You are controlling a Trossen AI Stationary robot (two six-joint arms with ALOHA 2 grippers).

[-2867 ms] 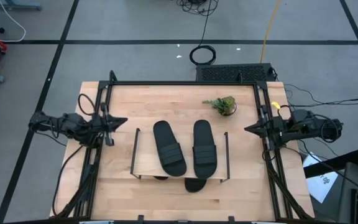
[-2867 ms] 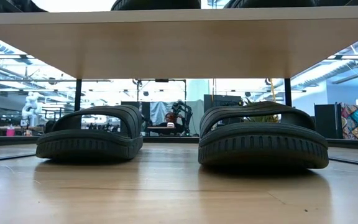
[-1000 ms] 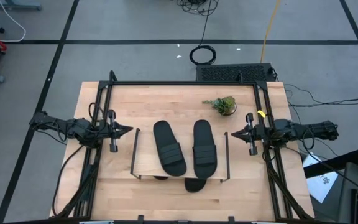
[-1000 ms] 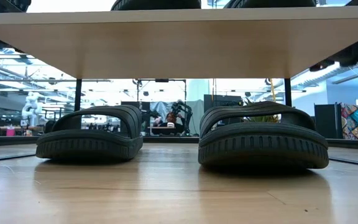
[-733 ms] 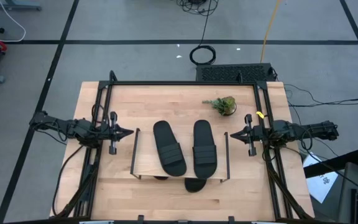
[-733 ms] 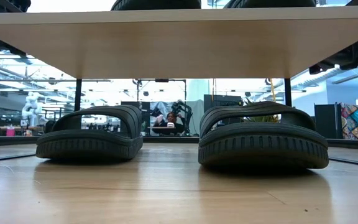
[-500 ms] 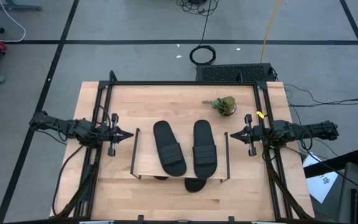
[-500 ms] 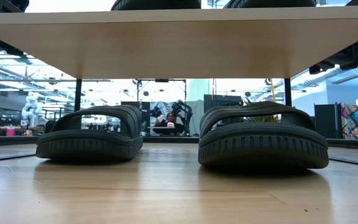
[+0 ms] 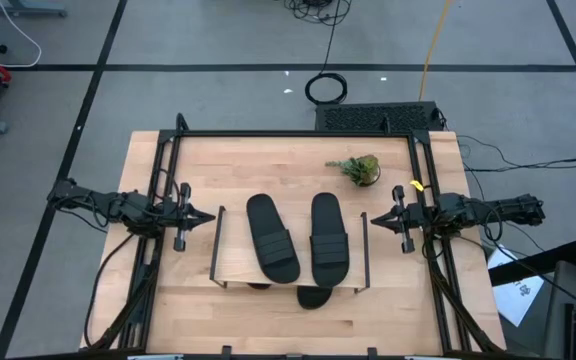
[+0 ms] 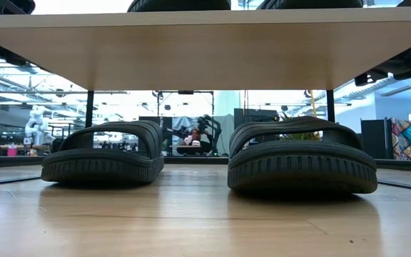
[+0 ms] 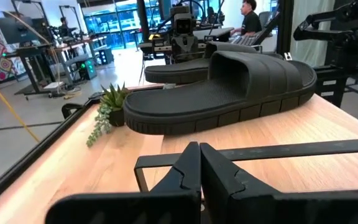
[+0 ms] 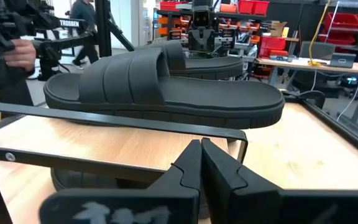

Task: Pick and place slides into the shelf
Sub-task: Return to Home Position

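Black slides (image 9: 273, 237) total four: two on top of the shelf (image 9: 234, 262) at frame centre, two beneath it. Left gripper (image 9: 211, 216) and right gripper (image 9: 371, 218), both pressed together, flank it.

A robotics lab or workshop: a grey concrete floor (image 9: 218, 40) marked with black tape lines, a coiled black cable (image 9: 326, 88), red plastic storage bins (image 12: 244, 6) on racks, and a person (image 11: 248, 14) seated at a workstation.

The slides (image 9: 273, 238) looked matt black rubber, straps ribbed. The shelf (image 9: 234, 257) had a smooth pale wood board and thin black metal wire sides. The table (image 9: 268, 165) was faintly glossy wood.
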